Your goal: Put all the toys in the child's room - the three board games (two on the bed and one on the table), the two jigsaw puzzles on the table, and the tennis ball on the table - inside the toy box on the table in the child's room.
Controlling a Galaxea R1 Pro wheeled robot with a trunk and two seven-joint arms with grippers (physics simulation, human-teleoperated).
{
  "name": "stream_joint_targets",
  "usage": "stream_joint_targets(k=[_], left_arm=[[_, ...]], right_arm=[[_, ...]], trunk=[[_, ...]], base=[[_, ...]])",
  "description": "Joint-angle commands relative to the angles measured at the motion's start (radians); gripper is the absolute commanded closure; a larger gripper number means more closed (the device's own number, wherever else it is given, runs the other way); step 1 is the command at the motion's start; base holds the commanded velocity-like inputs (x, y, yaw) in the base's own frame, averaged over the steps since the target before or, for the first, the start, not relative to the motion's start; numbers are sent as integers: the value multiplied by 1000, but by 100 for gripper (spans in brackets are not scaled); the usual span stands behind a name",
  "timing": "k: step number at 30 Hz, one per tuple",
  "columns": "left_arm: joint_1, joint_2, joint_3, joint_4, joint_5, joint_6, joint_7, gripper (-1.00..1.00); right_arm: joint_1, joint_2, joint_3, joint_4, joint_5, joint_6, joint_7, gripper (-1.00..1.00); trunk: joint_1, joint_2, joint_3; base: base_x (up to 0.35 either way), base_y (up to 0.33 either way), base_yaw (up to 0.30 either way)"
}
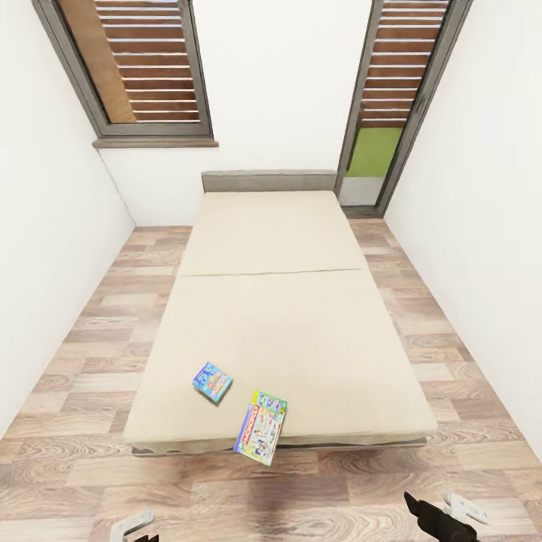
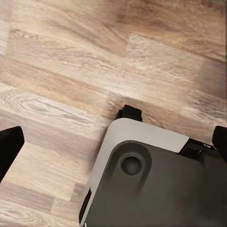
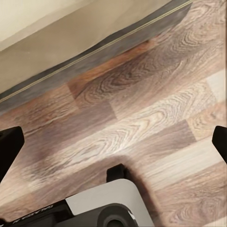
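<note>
Two board games lie near the foot of the bed (image 1: 293,248). The small blue one (image 1: 211,382) rests flat on the beige mattress. The larger green-edged one (image 1: 261,427) hangs over the foot edge. My left gripper (image 1: 135,525) and right gripper (image 1: 444,513) sit low at the picture's lower edge, short of the bed. In the wrist views, the left gripper (image 2: 113,144) and right gripper (image 3: 113,144) are open, their black fingertips (image 2: 9,146) (image 3: 9,149) spread wide over bare floor. The third board game, the toy box, table, jigsaw puzzles and tennis ball are out of view.
White walls close in on both sides of the bed, leaving narrow strips of wood-plank floor (image 1: 90,331). Tall grey-framed windows (image 1: 135,68) stand behind the headboard (image 1: 267,181). My grey base (image 2: 151,179) is below the grippers, and the bed's dark frame edge (image 3: 94,49) is close.
</note>
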Motion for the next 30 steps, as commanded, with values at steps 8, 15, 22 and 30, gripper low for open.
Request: stream_joint_targets(k=[8,15,22,30], left_arm=[[0,0,7,-2,-8,3,-5,-100],[0,0,7,-2,-8,4,-5,-100],[0,1,8,-2,-8,4,-5,-100],[0,1,8,-2,-8,4,-5,-100]], right_arm=[[0,1,-2,-3,-9,10,7,-100],[0,1,-2,-4,-9,8,8,-100],[0,1,-1,-4,-9,7,8,-100],[0,1,-1,-3,-9,6,6,-100]], trunk=[[0,-2,0],[0,-2,0],[0,-2,3],[0,-2,15]], base=[[0,-16,-16],[0,-54,0],[0,-98,0],[0,-7,0]])
